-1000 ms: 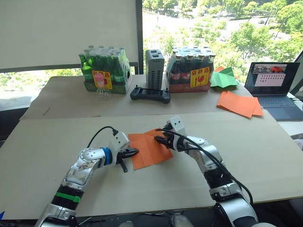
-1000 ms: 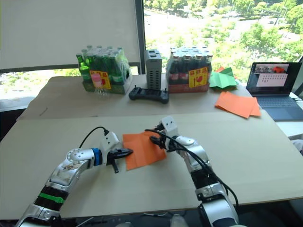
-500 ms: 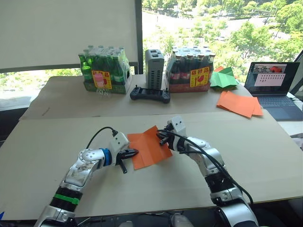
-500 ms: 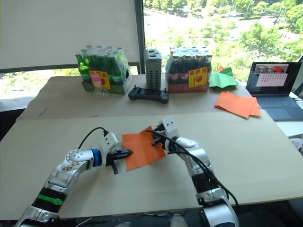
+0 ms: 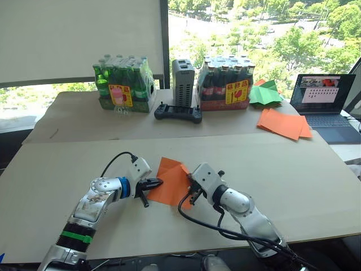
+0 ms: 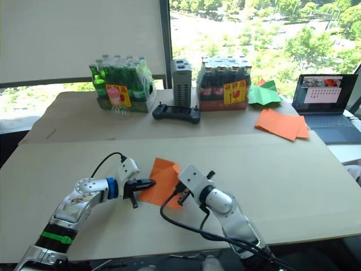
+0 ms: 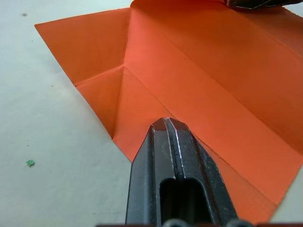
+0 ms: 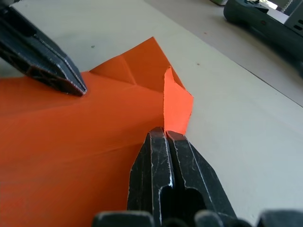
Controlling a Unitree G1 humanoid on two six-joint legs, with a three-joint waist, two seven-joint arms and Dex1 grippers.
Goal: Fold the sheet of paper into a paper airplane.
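While the left claw (image 5: 152, 183) is pressing its closed tips down on the sheet of paper (image 5: 171, 182) mid-tabletop (image 5: 293, 169), the right claw (image 8: 164, 134), fingers together, is pinching a raised corner. Judgement: it should be laying that flap along the existing crease, keeping the left pin steady.

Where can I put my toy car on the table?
The near table is bare between the sheet of paper and the laptop, and left of the left hand. The far table is crowded: bottle packs, controller, orange sheet pile.
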